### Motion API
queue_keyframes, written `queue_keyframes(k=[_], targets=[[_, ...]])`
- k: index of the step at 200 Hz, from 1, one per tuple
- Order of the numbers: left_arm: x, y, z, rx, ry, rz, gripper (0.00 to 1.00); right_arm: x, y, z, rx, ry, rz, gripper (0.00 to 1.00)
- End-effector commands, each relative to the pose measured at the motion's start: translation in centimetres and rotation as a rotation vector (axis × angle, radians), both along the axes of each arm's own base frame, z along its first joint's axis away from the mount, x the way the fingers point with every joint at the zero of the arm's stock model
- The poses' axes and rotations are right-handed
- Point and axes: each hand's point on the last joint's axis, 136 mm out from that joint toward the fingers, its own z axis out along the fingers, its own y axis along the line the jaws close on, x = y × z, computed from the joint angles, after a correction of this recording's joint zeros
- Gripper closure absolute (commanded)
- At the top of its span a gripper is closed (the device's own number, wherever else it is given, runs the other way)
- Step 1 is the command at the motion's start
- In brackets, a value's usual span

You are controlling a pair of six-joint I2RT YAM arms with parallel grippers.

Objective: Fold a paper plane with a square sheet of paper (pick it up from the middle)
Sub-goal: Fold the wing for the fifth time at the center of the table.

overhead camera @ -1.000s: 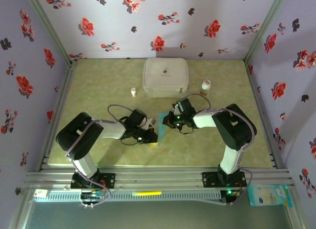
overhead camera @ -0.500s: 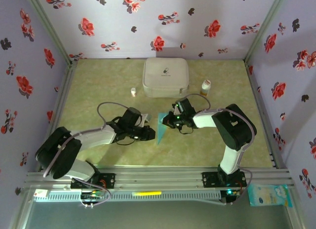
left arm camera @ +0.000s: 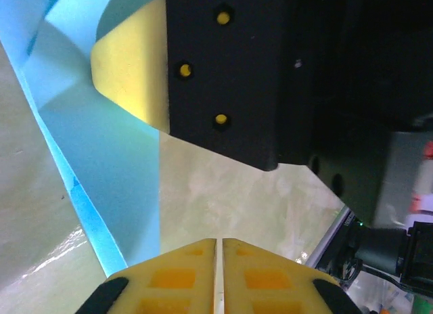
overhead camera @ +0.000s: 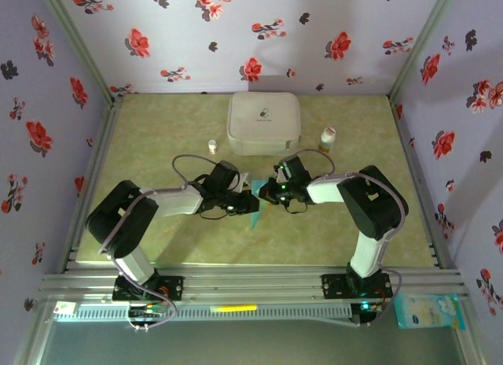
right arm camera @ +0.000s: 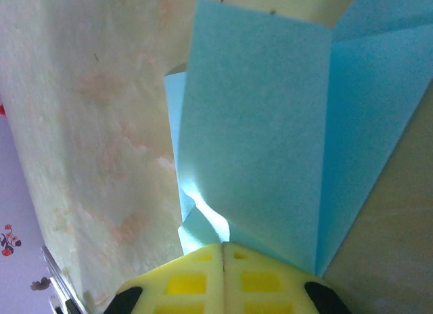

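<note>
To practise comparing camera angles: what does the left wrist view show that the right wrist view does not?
Left wrist: the left arm's fingers, slightly open, and the black mount behind the right arm's fingers. Right wrist: the crease running up from their pinch, a flowered wall. Both: the right arm's fingers, the folded blue paper, the green table.

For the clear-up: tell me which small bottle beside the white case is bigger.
The bottle right of the white case: taller, with orange on it. The white bottle left of the case is smaller and plain.
</note>
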Motion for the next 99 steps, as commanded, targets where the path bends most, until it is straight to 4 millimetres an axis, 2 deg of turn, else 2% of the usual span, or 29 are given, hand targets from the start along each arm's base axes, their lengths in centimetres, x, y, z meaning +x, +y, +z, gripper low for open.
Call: queue_keyframes(k=[1, 42, 99], targets=[[-0.3, -1.3, 0.2, -0.019, 0.021, -0.029, 0.90, -2.1, -3.0, -4.7, -0.181, 0.107, -0.034, 0.95], [-0.8, -1.6, -1.1, 0.018, 0.031, -0.051, 0.91, -2.2, -3.0, -4.9, -0.184, 0.115, -0.032, 0.95], [-1.9, -0.2, -3.3, 0.114, 0.042, -0.080, 0.91, -2.2, -3.1, -5.0, -0.187, 0.116, -0.031, 0.95]])
